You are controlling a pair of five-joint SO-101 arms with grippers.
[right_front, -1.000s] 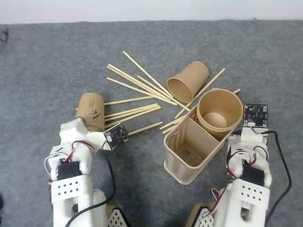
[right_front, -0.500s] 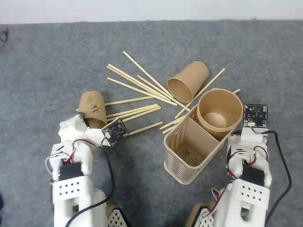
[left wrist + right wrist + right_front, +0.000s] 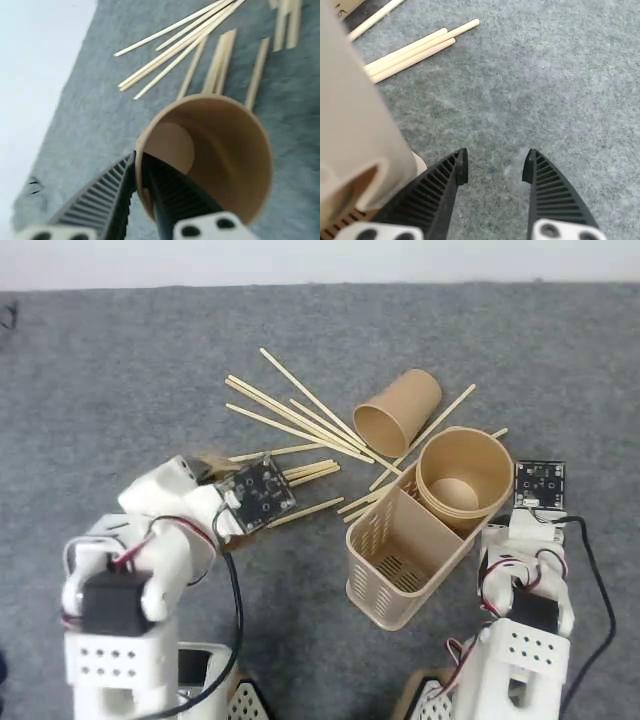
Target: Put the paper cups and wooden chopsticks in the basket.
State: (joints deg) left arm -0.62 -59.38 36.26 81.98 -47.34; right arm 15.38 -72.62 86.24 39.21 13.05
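Grey carpet (image 3: 100, 370) covers the work surface, its far edge meeting a pale strip. Basket (image 3: 372, 602) lies near the right arm, with an upright paper cup (image 3: 455, 495) at its far end. Second cup (image 3: 398, 412) lies on its side just beyond the basket. Third cup (image 3: 220, 150) is well left of the basket, its rim clamped by the left gripper (image 3: 137, 160), with chopsticks between cup and basket. Right gripper (image 3: 492, 167) hangs spread apart over carpet beside the basket wall. Chopsticks (image 3: 290, 410) lie scattered from the basket's far-left edge outward.
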